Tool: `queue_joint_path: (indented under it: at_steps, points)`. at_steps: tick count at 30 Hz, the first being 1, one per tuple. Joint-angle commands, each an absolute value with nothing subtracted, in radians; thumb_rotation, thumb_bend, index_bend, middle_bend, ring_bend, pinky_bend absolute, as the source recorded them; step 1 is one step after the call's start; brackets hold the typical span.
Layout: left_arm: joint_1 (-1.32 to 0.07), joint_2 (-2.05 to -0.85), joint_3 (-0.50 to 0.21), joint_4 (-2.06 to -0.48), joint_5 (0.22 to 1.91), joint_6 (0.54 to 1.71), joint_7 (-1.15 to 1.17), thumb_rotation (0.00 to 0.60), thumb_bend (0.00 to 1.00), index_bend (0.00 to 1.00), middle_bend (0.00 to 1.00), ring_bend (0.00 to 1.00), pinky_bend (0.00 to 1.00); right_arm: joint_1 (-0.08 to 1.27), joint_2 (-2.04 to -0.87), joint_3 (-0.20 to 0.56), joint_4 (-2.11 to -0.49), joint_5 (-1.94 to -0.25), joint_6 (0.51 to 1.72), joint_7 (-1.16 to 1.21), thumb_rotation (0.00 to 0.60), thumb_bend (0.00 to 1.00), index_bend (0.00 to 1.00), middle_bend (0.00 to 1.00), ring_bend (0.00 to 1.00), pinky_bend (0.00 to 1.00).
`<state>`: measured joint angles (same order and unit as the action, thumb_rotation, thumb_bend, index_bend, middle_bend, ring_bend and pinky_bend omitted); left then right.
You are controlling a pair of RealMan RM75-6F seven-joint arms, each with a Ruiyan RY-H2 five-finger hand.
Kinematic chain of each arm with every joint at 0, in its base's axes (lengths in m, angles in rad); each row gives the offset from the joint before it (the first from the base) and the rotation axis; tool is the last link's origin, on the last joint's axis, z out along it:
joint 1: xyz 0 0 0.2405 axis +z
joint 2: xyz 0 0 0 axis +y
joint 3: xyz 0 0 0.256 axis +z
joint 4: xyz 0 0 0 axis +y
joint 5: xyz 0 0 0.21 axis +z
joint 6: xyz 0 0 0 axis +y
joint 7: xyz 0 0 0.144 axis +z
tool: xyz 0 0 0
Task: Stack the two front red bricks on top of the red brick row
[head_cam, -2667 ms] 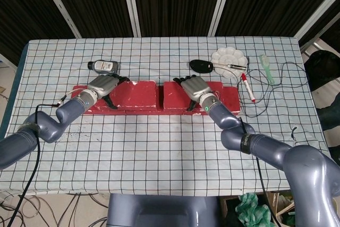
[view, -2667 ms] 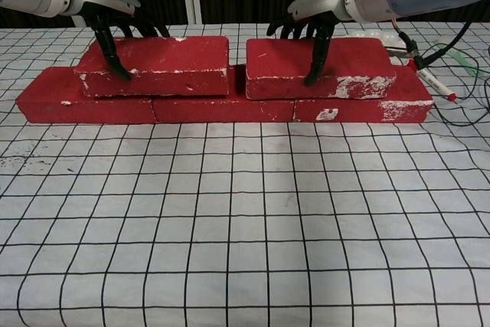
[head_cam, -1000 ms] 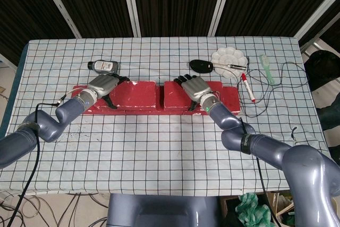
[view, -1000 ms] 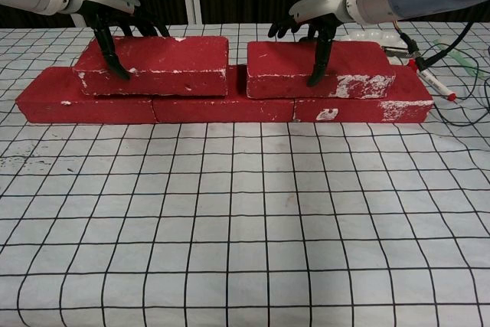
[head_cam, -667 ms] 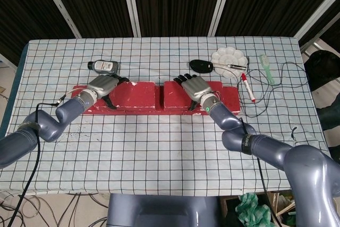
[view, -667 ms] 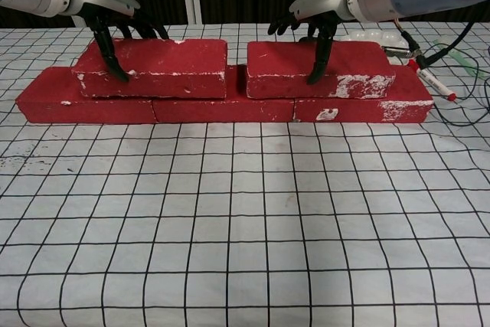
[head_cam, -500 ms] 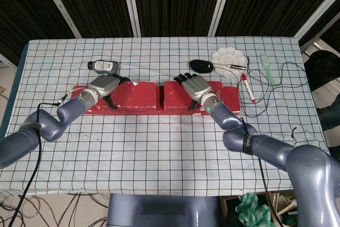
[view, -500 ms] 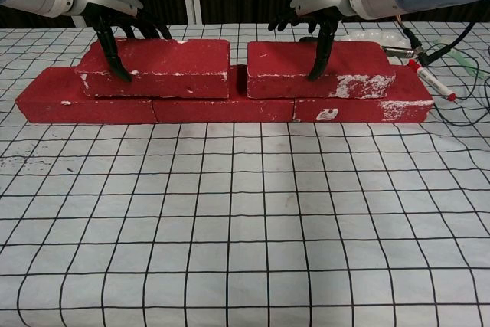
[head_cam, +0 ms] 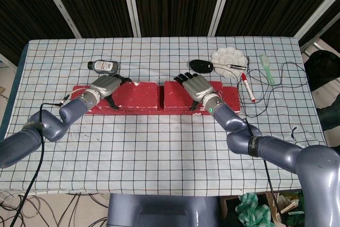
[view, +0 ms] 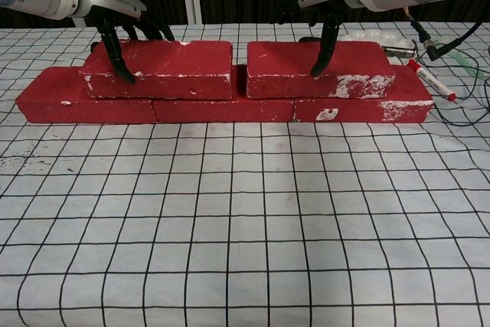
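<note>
1. Head view only: a bottle, a black object, a white palette and a pale green tool lie on the table behind the bricks; a red-capped marker lies just right of them.
2. Chest view only: the red brick row lies along the cloth, with both upper bricks on top of it and a narrow gap between them.
3. Left upper brick: on the row's left part.
4. Right upper brick: on the row's right part.
5. Left hand: draped over the left upper brick, thumb down its front face, fingers over the back; gripping it.
6. Right hand: fingers spread over the right upper brick, thumb tip at its top front edge; not gripping it.
</note>
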<state>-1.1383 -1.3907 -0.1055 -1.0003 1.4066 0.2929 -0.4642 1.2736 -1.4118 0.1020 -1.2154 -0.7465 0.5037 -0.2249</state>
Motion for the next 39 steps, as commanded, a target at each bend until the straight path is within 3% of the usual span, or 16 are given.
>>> queue_joint_path:
  at_steps: [1, 14, 39]
  points:
    - [-1.14, -1.395, -0.107, -0.996, 1.404, 0.291, -0.464, 0.6, 0.11, 0.13, 0.17, 0.05, 0.15, 1.272, -1.408, 0.103, -1.22, -0.749, 0.507, -0.226, 0.6, 0.01, 0.0, 0.02, 0.0, 0.12]
    - [-1.152, -1.409, -0.111, -0.986, 1.387, 0.272, -0.456, 0.6, 0.11, 0.12, 0.17, 0.05, 0.15, 1.259, -1.394, 0.108, -1.233, -0.751, 0.521, -0.223, 0.6, 0.01, 0.0, 0.02, 0.0, 0.12]
    - [-1.17, -1.425, -0.13, -0.979, 1.337, 0.236, -0.412, 0.6, 0.01, 0.1, 0.15, 0.04, 0.12, 1.237, -1.385, 0.114, -1.226, -0.773, 0.517, -0.209, 0.6, 0.0, 0.0, 0.02, 0.0, 0.12]
